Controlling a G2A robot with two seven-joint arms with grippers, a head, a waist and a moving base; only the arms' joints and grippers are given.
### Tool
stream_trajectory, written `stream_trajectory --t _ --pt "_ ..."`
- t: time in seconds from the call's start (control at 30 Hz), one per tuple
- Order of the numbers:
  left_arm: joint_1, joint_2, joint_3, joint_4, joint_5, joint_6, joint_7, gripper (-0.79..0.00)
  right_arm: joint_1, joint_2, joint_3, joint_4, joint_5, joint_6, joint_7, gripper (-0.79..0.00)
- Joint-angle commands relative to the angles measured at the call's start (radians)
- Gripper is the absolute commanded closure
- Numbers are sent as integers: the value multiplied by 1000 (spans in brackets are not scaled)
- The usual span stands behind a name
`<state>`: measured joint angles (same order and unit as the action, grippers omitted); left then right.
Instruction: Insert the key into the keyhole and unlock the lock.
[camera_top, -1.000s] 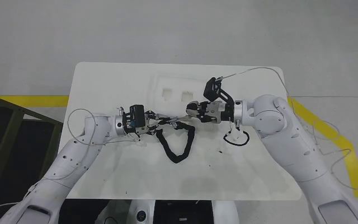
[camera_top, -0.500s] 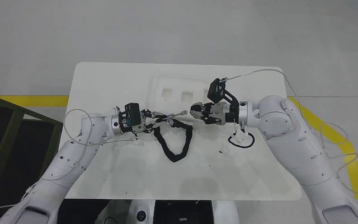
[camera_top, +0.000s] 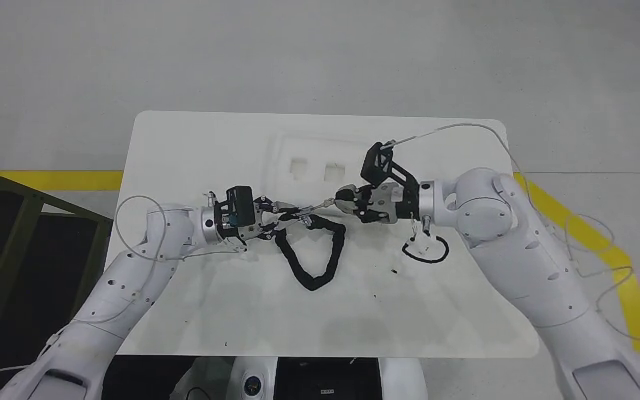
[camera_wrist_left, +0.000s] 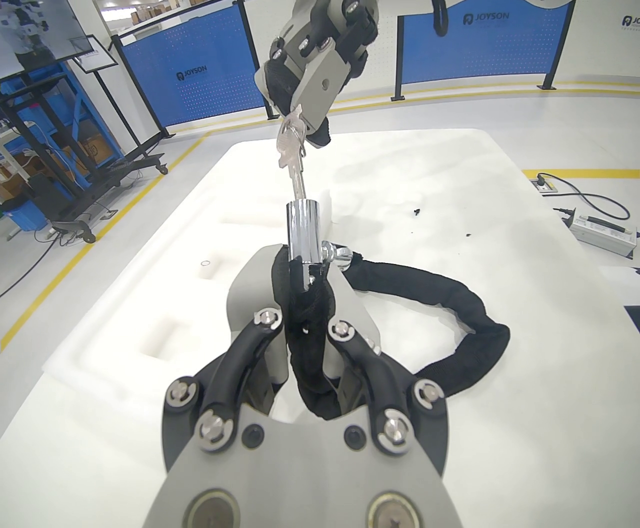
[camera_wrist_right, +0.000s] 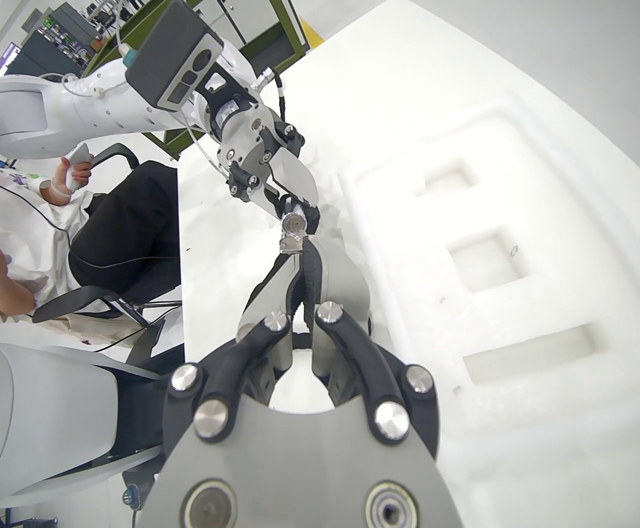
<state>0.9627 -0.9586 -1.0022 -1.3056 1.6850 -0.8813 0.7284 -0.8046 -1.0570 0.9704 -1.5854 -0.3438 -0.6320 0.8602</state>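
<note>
My left gripper (camera_wrist_left: 306, 280) is shut on the black-sleeved end of a chain lock, just behind its chrome lock cylinder (camera_wrist_left: 303, 231). The black chain (camera_top: 318, 258) loops down onto the white table. My right gripper (camera_wrist_right: 296, 252) is shut on nothing, its fingertips at the head of a silver key (camera_wrist_left: 292, 150), whose blade tip sits in the cylinder's keyhole (camera_wrist_right: 293, 221). In the top view the left gripper (camera_top: 283, 214) and the right gripper (camera_top: 340, 200) face each other above the table's middle, with the key (camera_top: 318, 207) spanning the short gap between them.
A white foam tray (camera_top: 320, 165) with rectangular pockets lies on the white table (camera_top: 200, 150) just behind the grippers. A small black cable loop (camera_top: 425, 250) lies under the right arm. A seated person shows beyond the table edge in the right wrist view.
The right gripper drew back to the right half a second ago and has now come left again, bringing its closed fingertips back to the key in the cylinder. The left gripper shifted slightly with the lock.
</note>
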Motion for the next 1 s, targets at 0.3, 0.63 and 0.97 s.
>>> stream_trajectory --t 0.3,0.63,0.97 --pt "2 1 1 -3 -4 -1 -12 0 -21 8 24 -22 -12 2 -22 0" --pt "-4 1 5 -9 -8 -2 -14 0 -3 2 -7 -13 -3 1 -10 0" --pt "-9 0 13 -18 -6 -7 -14 0 11 -3 -25 8 2 -3 -17 0"
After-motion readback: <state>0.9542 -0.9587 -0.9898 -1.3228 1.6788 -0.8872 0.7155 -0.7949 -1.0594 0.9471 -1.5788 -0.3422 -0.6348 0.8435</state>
